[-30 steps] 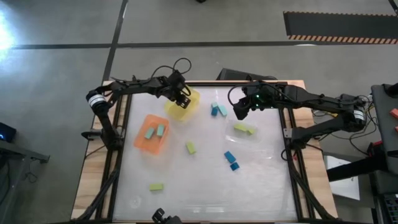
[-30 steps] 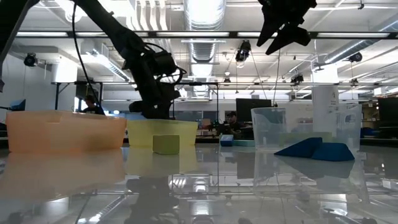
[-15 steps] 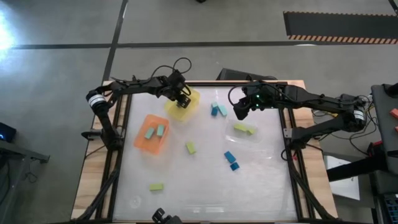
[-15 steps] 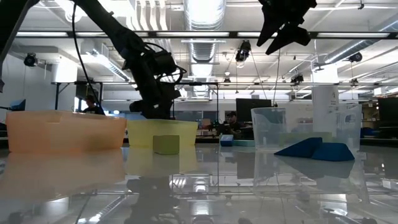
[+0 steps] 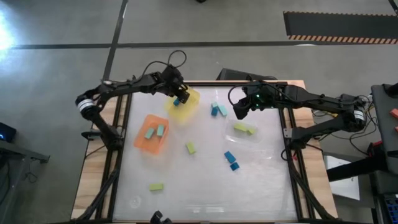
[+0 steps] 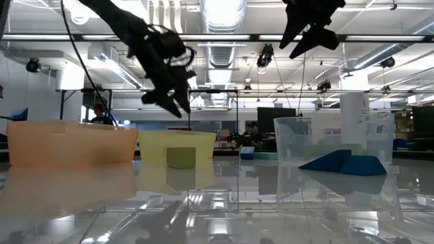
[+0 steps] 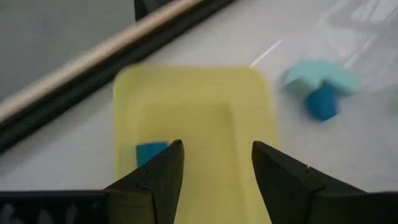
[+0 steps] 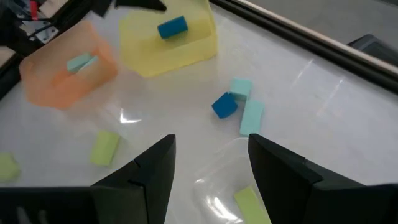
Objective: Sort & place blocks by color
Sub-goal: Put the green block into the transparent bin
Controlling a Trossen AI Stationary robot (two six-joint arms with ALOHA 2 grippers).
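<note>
On your white table [image 5: 205, 186], the left gripper [image 5: 176, 94] has lifted clear of the yellow bin [image 5: 184, 107], fingers apart and empty; its blue block [image 7: 151, 152] lies inside. Right gripper [image 5: 240, 111] hovers open.

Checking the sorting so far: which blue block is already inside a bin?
The blue block in the yellow bin. The other blue blocks lie on the bare table.

The bench [image 5: 205, 186] has a glossy white top with a pale wood rim. The yellow bin [image 5: 184, 107] is translucent and contains one dark blue block [image 8: 172, 27]. The orange bin [image 5: 151, 135] is translucent and contains two light teal blocks [image 5: 154, 132]. The clear dish [image 5: 245, 129] contains two yellow-green blocks [image 5: 244, 129]. Both arms are black. The floor [image 5: 56, 74] is grey with dark lines.
</note>
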